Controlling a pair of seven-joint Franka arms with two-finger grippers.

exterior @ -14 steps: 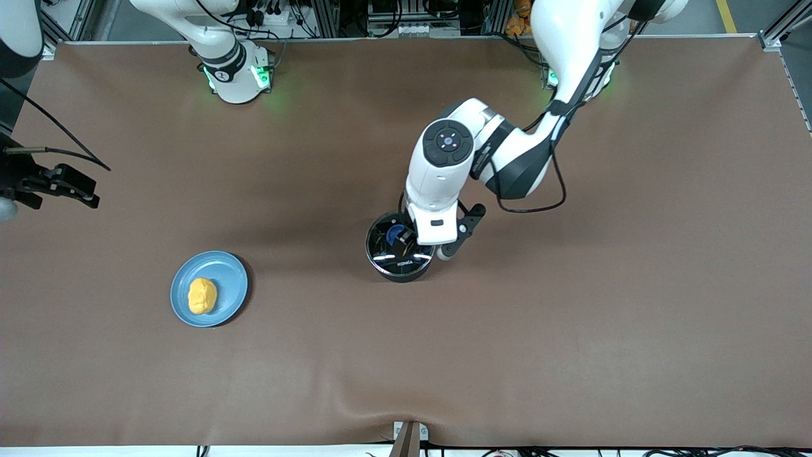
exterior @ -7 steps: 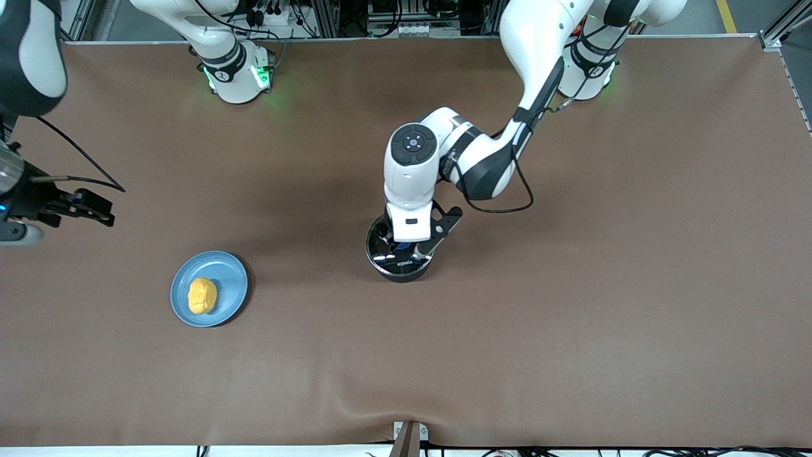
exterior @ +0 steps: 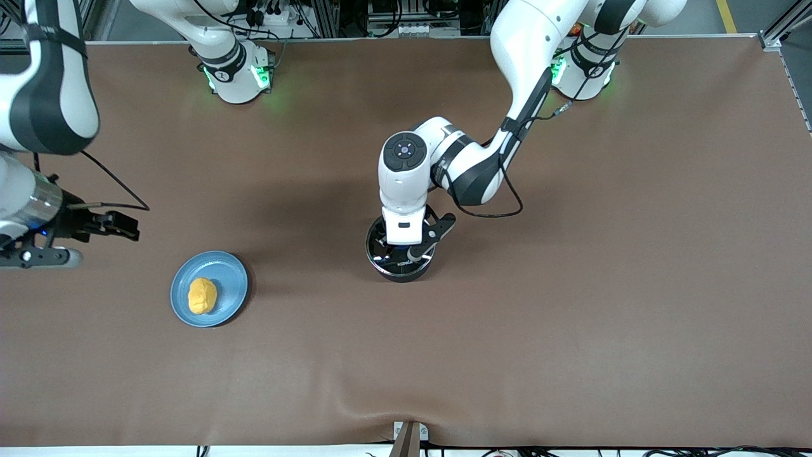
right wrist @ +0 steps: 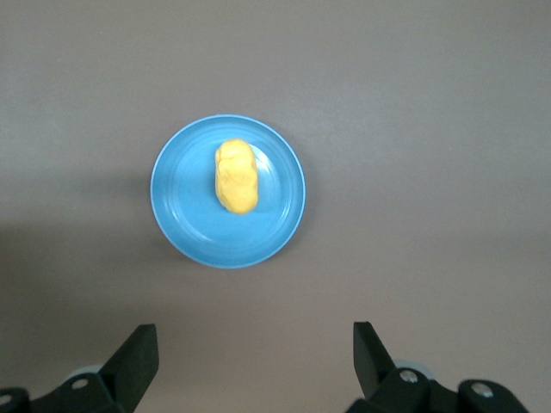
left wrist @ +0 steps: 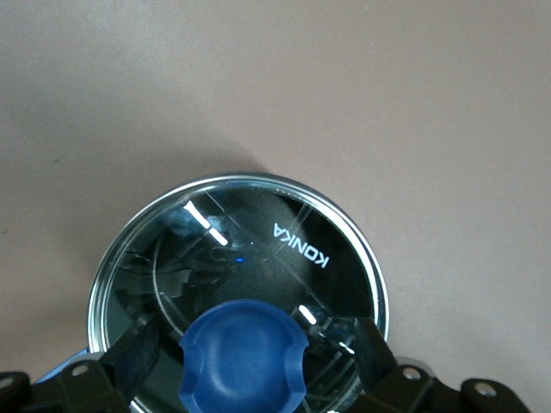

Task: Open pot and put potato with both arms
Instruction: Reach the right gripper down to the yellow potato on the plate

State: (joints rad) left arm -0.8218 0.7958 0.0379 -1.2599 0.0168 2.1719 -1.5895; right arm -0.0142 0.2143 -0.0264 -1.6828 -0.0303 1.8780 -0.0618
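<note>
Front view: potato (exterior: pixel 202 296) on plate (exterior: pixel 231 279); pot (exterior: pixel 399 271) (lidded) closed.

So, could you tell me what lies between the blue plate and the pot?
Nothing: in the front view only bare brown table covering shows between the blue plate and the pot.

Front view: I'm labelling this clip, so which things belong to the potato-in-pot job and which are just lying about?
Belongs to the job:
- pot, its glass lid still on
- blue knob, between the open left claw fingers
- potato
- right claw, open, over the table beside the plate

Just there:
- light-blue plate under the potato
- brown table
</note>
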